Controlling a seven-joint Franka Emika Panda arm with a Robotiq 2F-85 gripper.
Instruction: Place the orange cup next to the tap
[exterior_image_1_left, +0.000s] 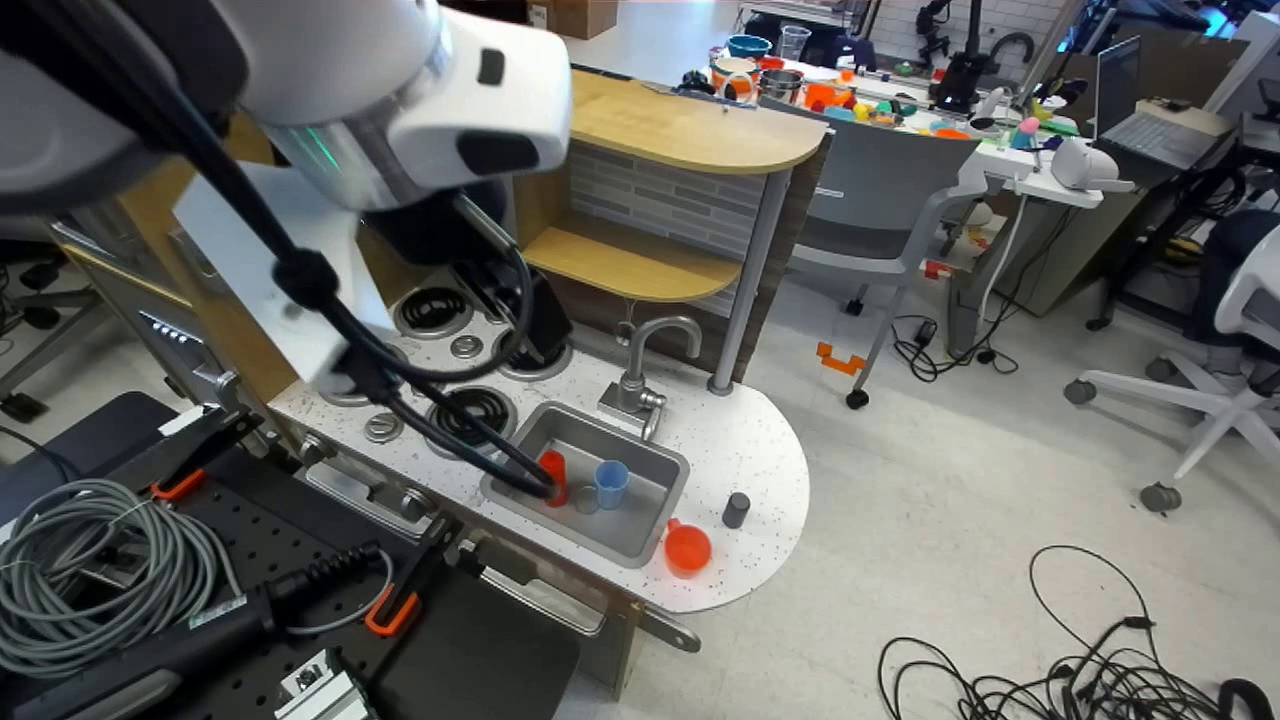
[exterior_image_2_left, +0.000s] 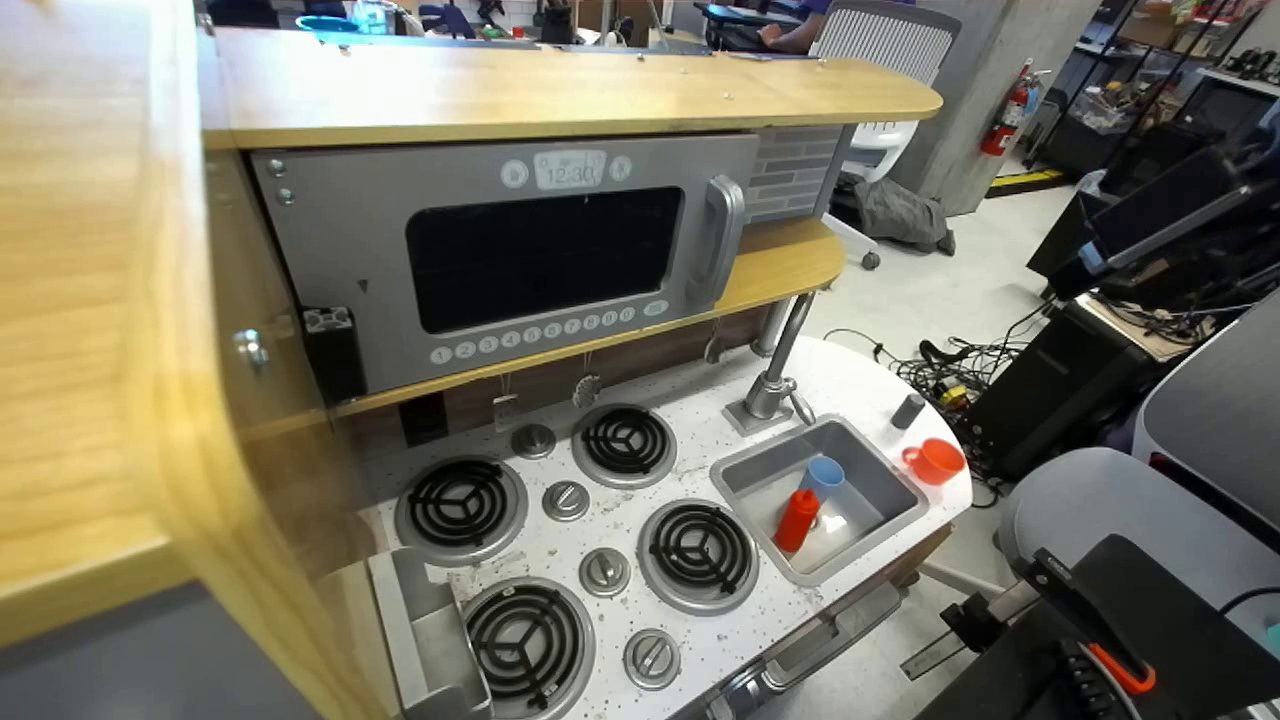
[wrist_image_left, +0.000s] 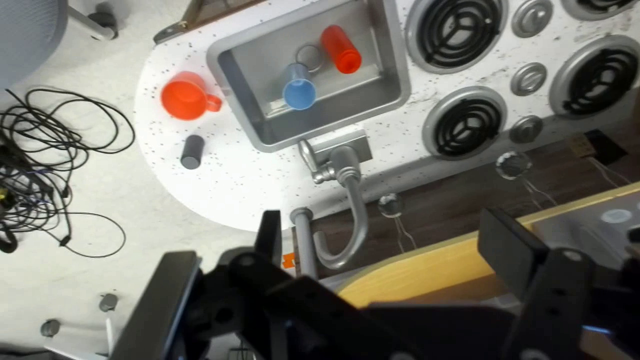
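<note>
White speckled countertop lay below the gripper, which hung tilted downward from the bent arm, its fingers spread wide. From where I stood, the orange cup rested beside the sink, well apart from the tap.

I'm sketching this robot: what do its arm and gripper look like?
The arm is white and rounded, with dark insets and a silvery band; a thick black cable runs alongside. The gripper is mostly black, with blocky, flat-faced fingers.
</note>
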